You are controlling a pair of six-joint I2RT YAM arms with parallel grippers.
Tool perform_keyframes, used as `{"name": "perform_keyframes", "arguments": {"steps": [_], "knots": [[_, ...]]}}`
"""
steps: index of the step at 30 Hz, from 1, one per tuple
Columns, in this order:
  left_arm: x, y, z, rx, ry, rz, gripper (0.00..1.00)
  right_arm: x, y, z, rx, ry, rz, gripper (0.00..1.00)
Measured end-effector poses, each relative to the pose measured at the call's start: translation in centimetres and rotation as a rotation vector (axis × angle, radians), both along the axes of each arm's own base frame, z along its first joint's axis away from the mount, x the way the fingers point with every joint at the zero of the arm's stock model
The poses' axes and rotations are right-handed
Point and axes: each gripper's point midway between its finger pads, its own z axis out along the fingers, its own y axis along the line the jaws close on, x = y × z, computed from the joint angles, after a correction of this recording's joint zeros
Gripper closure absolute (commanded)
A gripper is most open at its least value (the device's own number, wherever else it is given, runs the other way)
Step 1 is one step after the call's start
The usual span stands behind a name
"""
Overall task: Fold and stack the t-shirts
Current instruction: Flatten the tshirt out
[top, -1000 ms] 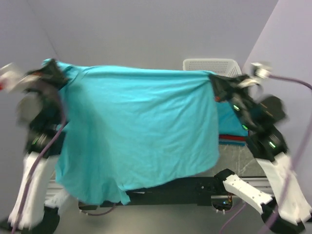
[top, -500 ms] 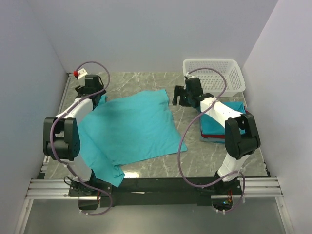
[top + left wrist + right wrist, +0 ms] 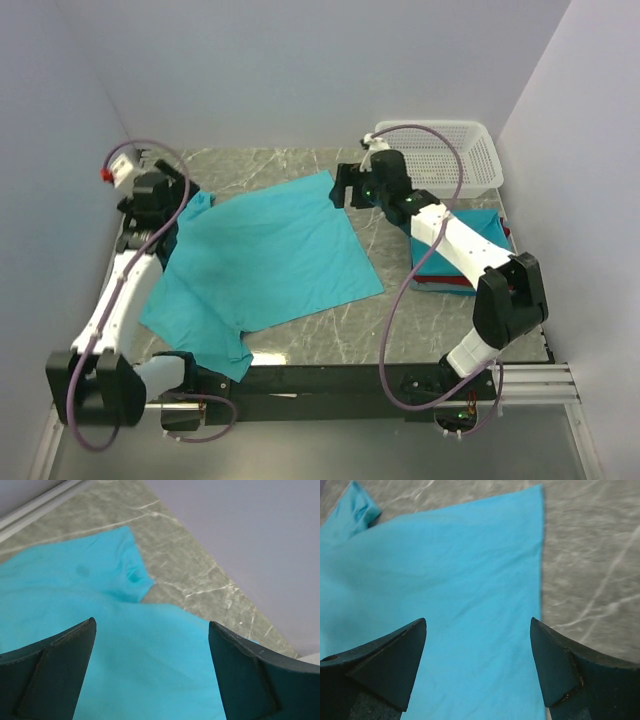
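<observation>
One teal t-shirt [image 3: 262, 258] lies spread flat on the marble table, its near-left part hanging over the front edge. My left gripper [image 3: 165, 208] hovers open above the shirt's far-left corner by a sleeve [image 3: 132, 577], with nothing between its fingers [image 3: 151, 622]. Over the shirt's far-right corner my right gripper [image 3: 340, 190] is also open and empty [image 3: 478, 620]; teal cloth [image 3: 445, 565] shows below it. A stack of folded t-shirts [image 3: 470, 225], teal on top with a red one [image 3: 445, 281] beneath, sits at the right, partly hidden by the right arm.
A white mesh basket [image 3: 440, 150] stands at the back right, just behind the stack. Bare marble [image 3: 400, 330] shows between the spread shirt and the stack. Purple walls close in on the left, back and right.
A second ago both grippers held the teal shirt stretched in the air. They have opened and let it go. It now lies flat on the table.
</observation>
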Motion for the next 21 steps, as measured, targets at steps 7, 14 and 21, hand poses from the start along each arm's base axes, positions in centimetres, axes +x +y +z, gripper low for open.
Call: {"name": "perform_keyframes", "arguments": {"steps": [7, 14, 21], "knots": [[-5.7, 3.0, -7.4, -0.128, 0.064, 0.117, 0.01, -2.1, 4.9, -3.8, -0.011, 0.089, 0.137, 0.09], [-4.5, 3.7, -12.5, -0.184, 0.175, 0.112, 0.01, -1.6, 6.3, -12.4, -0.081, 0.284, 0.157, 0.08], [-2.6, 2.4, -18.2, -0.224, 0.316, 0.004, 0.01, -2.0, 5.9, -16.9, -0.138, 0.405, 0.137, 0.08]]}}
